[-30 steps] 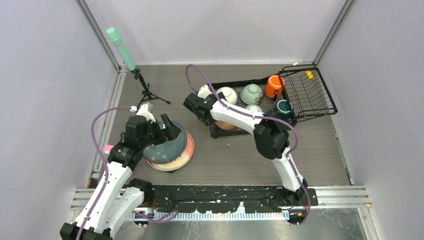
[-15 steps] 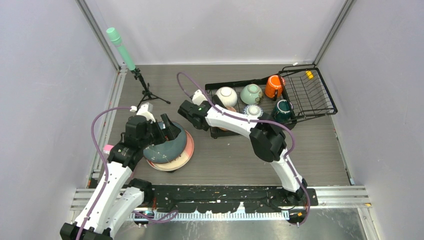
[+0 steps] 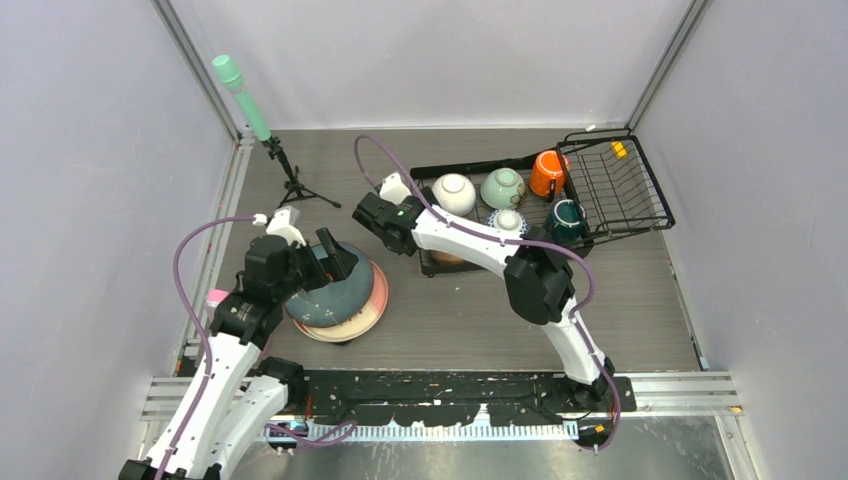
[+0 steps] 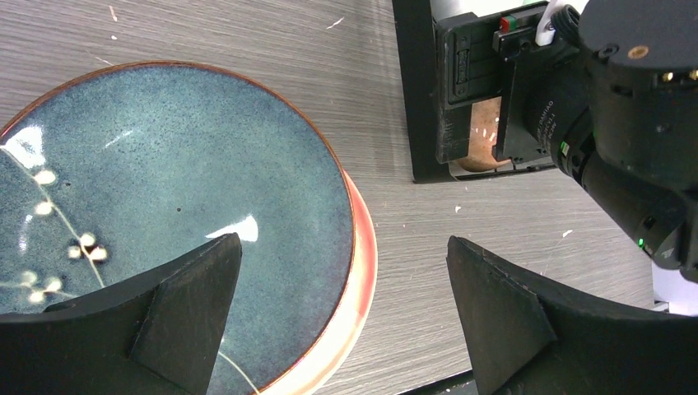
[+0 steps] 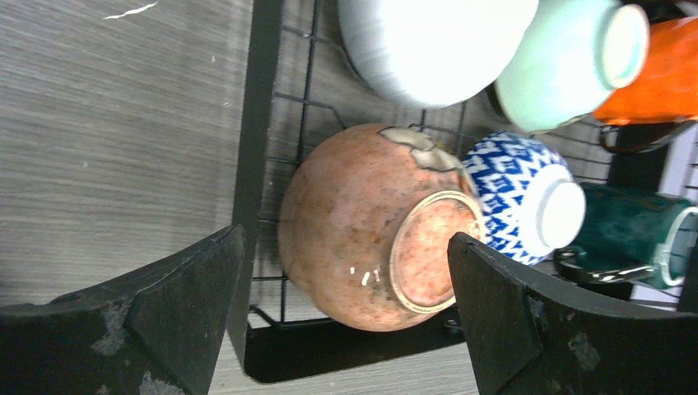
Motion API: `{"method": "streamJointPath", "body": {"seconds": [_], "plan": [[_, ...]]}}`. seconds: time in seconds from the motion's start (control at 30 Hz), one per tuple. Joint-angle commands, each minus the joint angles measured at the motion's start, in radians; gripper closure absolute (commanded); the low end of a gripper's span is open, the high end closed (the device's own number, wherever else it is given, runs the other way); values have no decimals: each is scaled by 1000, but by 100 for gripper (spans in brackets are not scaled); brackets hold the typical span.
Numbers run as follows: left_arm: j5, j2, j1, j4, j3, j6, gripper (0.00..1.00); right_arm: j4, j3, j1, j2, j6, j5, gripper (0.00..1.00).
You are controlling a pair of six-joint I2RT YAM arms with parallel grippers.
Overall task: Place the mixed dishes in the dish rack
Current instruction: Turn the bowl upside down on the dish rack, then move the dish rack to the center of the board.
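You see each hand spread apart: left hand (image 4: 343, 240) above the dark teal plate (image 4: 181, 164), right hand (image 5: 346, 234) above the brown bowl (image 5: 329, 193).

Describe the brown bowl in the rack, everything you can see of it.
The brown bowl is rounded, reddish-brown speckled ceramic by its look, glossy, with a pale grey patch near its foot. It lies upside down and tilted, foot ring showing, on the gridded tray of the dish rack, by its corner frame. Its side seems to touch the blue-patterned bowl. The open right gripper hovers over it, touching nothing.
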Motion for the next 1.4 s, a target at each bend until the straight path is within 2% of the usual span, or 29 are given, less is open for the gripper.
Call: {"method": "streamJointPath", "body": {"seconds": [0.0, 0.13, 0.23, 0.47, 0.7, 0.77, 0.83, 0.87, 0.97, 1.17, 1.37], "plan": [[-11, -19, -1, 11, 27, 7, 2, 48, -1, -50, -119, 76, -190, 6], [9, 9, -1, -9, 34, 15, 2, 90, -65, -136, -197, 144, -368, 19], [9, 12, -1, -20, 29, 16, 2, 125, -155, -190, -258, 177, -450, 22], [24, 24, -1, -14, 24, 22, 1, 231, -357, -320, -453, 235, -537, 19], [64, 64, -1, 13, 26, 23, 1, 222, -401, -365, -545, 192, -723, 14], [73, 71, -1, 17, 28, 24, 1, 262, -474, -365, -577, 198, -796, 12], [76, 77, -1, 17, 29, 26, 1, 340, -538, -365, -605, 212, -945, 8], [76, 77, -2, 19, 28, 25, 1, 362, -552, -364, -607, 222, -1025, 4], [68, 76, -2, 17, 29, 21, 0, 409, -554, -328, -573, 220, -1137, 1], [0, 26, -1, -16, 37, 14, 0, 396, -490, -222, -461, 160, -1123, 0], [-51, -24, -1, -56, 44, 17, 0, 383, -433, -201, -359, 128, -1112, 0]]}}
